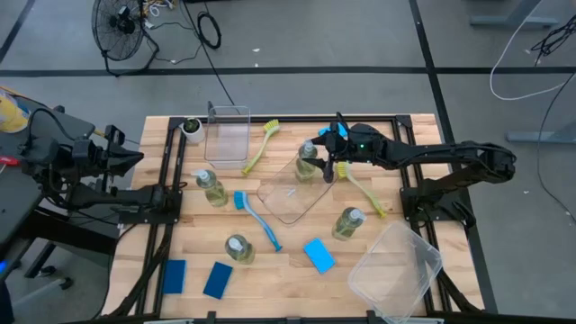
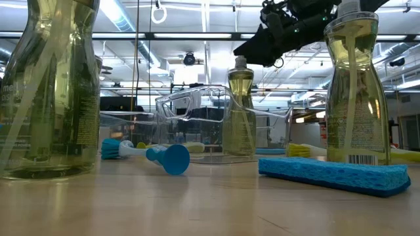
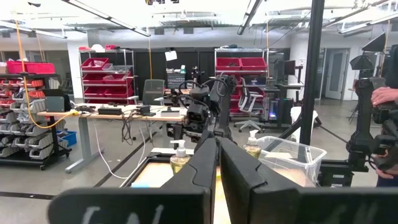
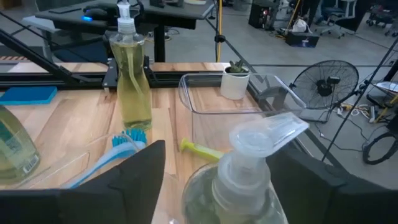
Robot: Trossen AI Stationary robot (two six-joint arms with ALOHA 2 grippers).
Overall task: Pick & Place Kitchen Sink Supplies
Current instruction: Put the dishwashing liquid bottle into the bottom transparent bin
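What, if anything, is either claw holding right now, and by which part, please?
Nothing is gripped yet. The right claw stands open around the neck of a soap bottle on the clear tray; the left claw is shut and empty.

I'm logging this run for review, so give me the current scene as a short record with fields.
right gripper: open, fingers on either side of a soap bottle at the far corner of the flat tray
left gripper: parked at the table's left edge, fingers together
other bottles: three, standing on the table, one left of the blue brush
sponges: four seen, blue, three toward the near edge, one at the far edge
yellow-green brushes: one by the upright clear bin, one right of the tray
large clear bin: near right corner
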